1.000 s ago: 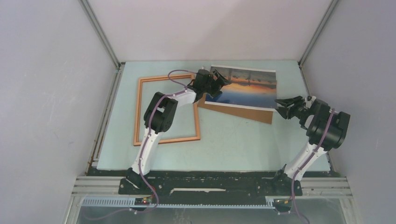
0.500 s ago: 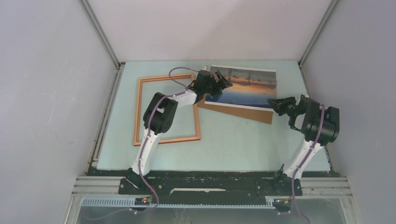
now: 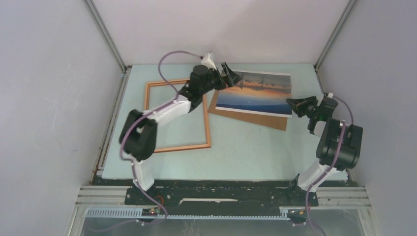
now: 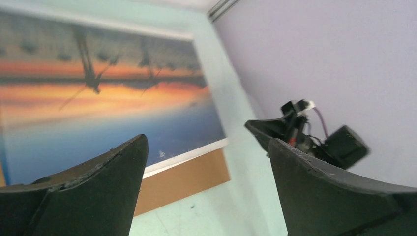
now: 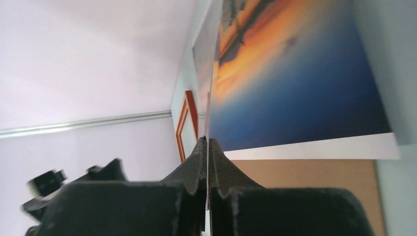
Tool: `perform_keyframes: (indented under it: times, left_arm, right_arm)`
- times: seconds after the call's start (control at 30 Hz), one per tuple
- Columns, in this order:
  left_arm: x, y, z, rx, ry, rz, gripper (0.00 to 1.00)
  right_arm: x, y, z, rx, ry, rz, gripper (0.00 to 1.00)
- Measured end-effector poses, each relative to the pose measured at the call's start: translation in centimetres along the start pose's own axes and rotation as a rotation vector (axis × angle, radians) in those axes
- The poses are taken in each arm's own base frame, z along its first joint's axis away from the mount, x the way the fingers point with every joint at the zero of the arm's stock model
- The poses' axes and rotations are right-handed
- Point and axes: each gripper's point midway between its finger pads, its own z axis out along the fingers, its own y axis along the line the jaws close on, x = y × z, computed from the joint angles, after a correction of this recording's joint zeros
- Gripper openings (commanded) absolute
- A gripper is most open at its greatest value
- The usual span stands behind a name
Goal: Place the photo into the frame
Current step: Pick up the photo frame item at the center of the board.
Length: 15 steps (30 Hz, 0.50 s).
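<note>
**Step in hand:** lifting a thin clear film off the photo (image 3: 255, 93), which stays on the backing board (image 3: 255, 119).

**State**
- The photo lies toward the far right corner of the worktop (image 3: 246, 147), on top of the board and askew to it.
- The frame lies flat toward the far left corner, with worktop showing through its opening.
- The right end effector (image 5: 209, 142) is clenched on the thin clear film above the photo. Its wrist view shows the thin sheet running edge-on out from between the closed tips.
- The left end effector (image 4: 206, 142) is released, jaws wide, hovering over the photo's far left corner and grasping nothing.

**How to do it well (judgement)**
- The bite on the film looks narrow, so raise slowly. A jerk could pull the sheet free or crease it.
- Lift only enough to clear the photo, which should stay down.
- A single pinch will let the sheet droop. The left end effector is well placed to take the opposite corner before the carry.
- The frame is only slightly larger than the photo, so square the photo's edges to the frame's sides before lowering. Any skew will leave a corner riding on the wood.
- The left arm lies across the frame and must clear it first.
</note>
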Motion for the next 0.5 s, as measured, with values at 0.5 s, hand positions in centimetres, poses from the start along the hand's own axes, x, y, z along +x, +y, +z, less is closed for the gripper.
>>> perform_keyframes:
  times: [0.5]
  left_arm:
    - [-4.2,-7.1,-19.6,-0.025,-0.127,0.066,1.00]
  right_arm:
    - [2.1,15.9,-10.4,-0.029,-0.017,-0.453,0.00]
